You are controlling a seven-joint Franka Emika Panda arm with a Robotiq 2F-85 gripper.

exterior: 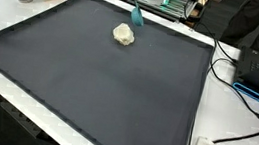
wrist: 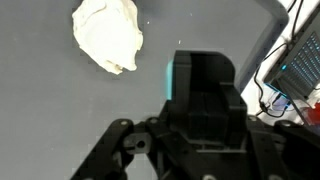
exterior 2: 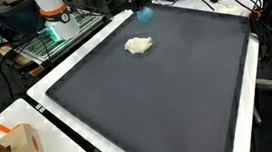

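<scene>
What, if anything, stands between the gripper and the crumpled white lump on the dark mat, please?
The blue object held in the gripper does. The gripper is close to the white lump, and the held object hangs between them over the dark mat. The wrist view shows an edge of the same blue object.

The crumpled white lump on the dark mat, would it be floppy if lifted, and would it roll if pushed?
Probably floppy: the white lump shows folds and creases, like wadded cloth or paper. Likely light, being loosely bunched. Pushed, it would sooner slide or deform on the flat mat than roll, given its irregular outline.
</scene>
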